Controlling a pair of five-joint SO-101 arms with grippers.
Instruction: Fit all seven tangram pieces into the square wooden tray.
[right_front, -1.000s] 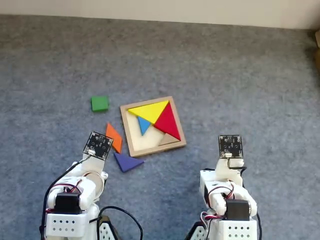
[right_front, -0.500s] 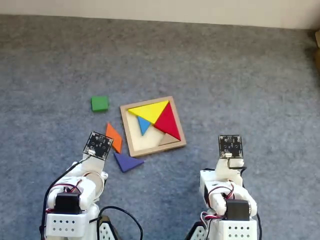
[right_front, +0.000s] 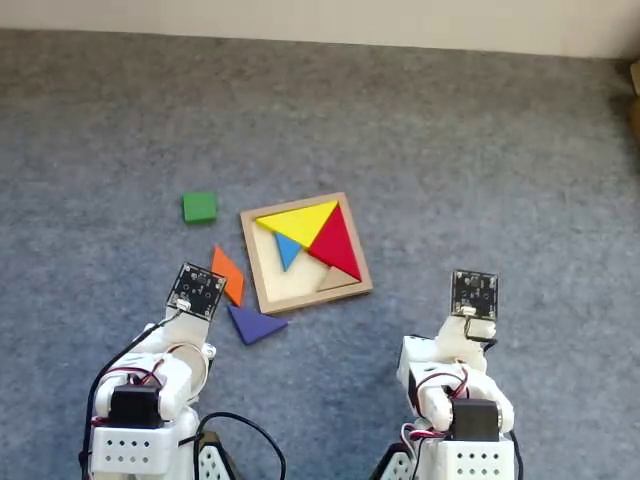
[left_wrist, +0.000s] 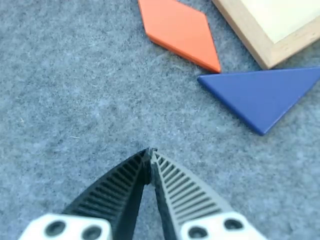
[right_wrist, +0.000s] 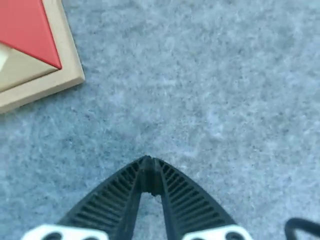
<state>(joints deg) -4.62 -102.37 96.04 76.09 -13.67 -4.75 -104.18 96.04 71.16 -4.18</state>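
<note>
A green square (right_front: 199, 207) is lying alone on the far left, well apart from the tray. Nearer the arms, an orange slanted piece (right_front: 228, 275) is lying just beside the tray's left rim. A dark blue triangle (right_front: 256, 323) is lying just beside the tray's near left corner. The left gripper (left_wrist: 150, 151) is hanging over the mat near those two pieces, touching neither. Its two fingers (left_wrist: 180, 185) are pressing together at the tips and are holding nothing.

The wooden tray (right_front: 252, 262) is sitting in the middle, turned a little. Four pieces are lying flat in it. A big yellow triangle (right_front: 300, 221) is lying along the far side, and a big red triangle (right_front: 335, 245) along the right side. A small light blue triangle (right_front: 288, 250) is lying just under the yellow one, and a small tan triangle (right_front: 338, 280) is lying by the near right corner. The near left part of the tray is showing bare wood.

The right gripper (right_wrist: 148, 160) is hanging over the mat, to the right of the tray's near right corner. Its fingers are closed tight too, gripping nothing.

A fuzzy grey mat (right_front: 450, 150) is covering the table. A pale strip (right_front: 320, 18) is running along the far edge.
</note>
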